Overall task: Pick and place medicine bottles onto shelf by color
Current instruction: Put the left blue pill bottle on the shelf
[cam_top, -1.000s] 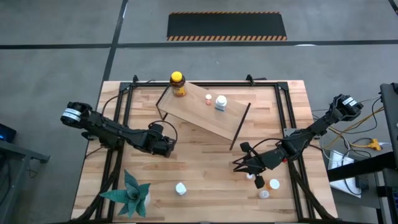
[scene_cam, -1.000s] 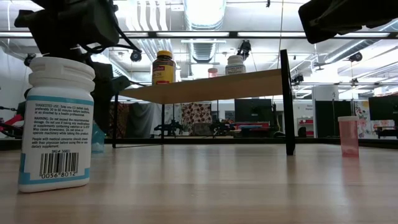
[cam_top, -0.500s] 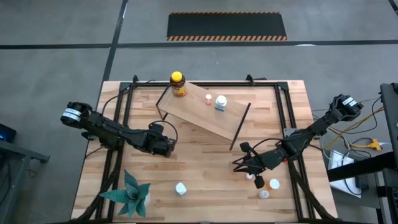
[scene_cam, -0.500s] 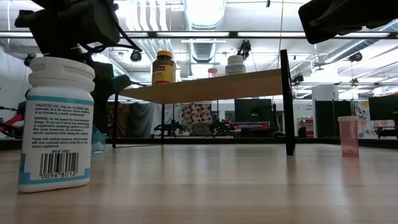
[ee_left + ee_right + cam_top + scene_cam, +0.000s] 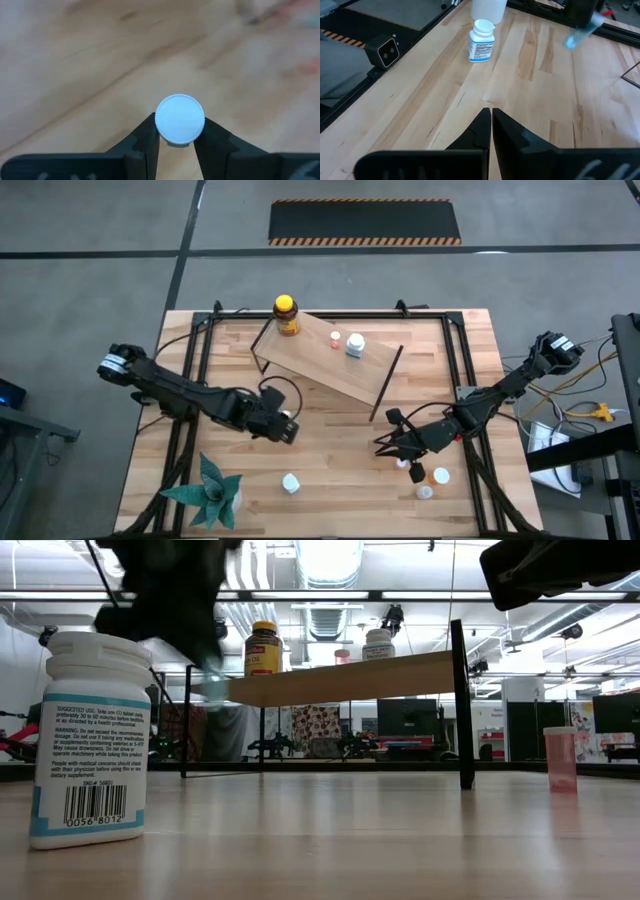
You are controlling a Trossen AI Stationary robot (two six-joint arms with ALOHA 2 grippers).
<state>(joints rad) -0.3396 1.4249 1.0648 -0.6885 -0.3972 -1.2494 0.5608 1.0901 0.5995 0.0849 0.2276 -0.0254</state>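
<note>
Fingers of the left gripper (image 5: 175, 145) pinch a white-capped bottle (image 5: 179, 120) near the shelf (image 5: 328, 360), off its front edge; the right gripper (image 5: 490, 125), farther from the shelf, is pressed together, empty.

Even bright overhead light, glaring ceiling lamps (image 5: 328, 560) (low view), motion-blurred left wrist background
</note>
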